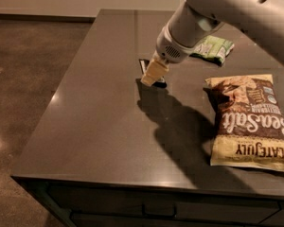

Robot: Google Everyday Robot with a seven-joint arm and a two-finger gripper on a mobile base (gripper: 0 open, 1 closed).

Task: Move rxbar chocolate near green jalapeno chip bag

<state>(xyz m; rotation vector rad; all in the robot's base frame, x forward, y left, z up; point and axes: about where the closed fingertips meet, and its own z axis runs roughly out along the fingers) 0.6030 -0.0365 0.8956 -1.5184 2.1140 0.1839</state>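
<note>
In the camera view, the gripper sat low over the dark table, left of centre, its cream fingers closed on the rxbar chocolate, whose black ends showed on either side of them. The green jalapeno chip bag lay farther back and to the right, apart from the bar. A brown Sea Salt bag lay at the near right.

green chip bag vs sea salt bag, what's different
The green jalapeno chip bag is much smaller than the Sea Salt bag. The green bag is green and white, the Sea Salt bag brown and cream. The green bag lies farther back, partly behind the arm; the Sea Salt bag nearer. Both lie flat on the table; the gripper sits left of them, at the rxbar chocolate.
</note>
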